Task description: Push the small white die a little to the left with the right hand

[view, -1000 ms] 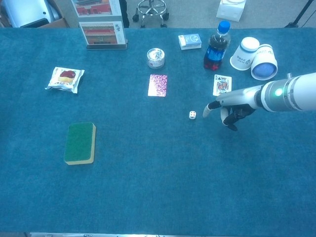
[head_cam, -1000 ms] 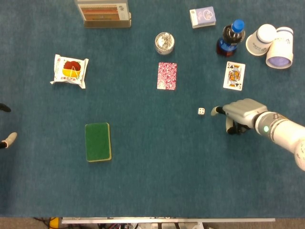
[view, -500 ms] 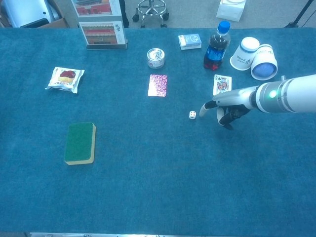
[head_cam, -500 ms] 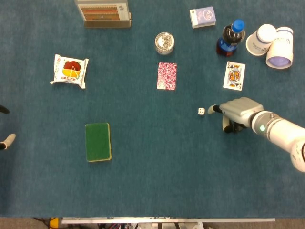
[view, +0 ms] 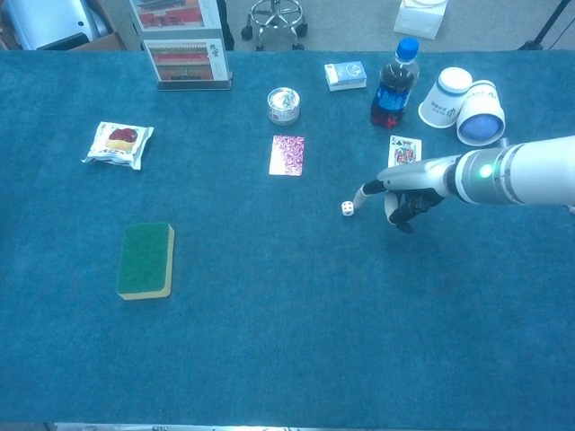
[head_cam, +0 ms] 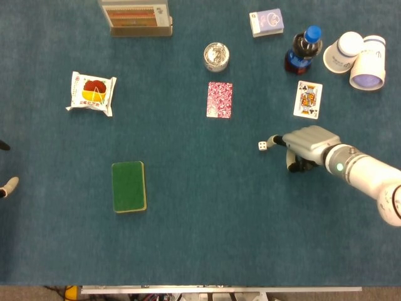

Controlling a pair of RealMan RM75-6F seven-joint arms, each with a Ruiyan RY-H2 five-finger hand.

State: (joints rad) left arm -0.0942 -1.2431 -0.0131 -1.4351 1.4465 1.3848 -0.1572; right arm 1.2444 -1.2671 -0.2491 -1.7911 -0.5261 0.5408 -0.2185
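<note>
Right hand (head_cam: 305,145) empty, one finger extended and the rest curled, fingertip just beside the die (head_cam: 262,145), which lies on the tabletop (head_cam: 200,226) toward the robot's left of it, below the face-down card (head_cam: 219,100).

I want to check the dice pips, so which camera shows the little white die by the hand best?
The head view: the die lies seen from straight above. The chest view shows it smaller, aslant, the right hand close beside it.
</note>
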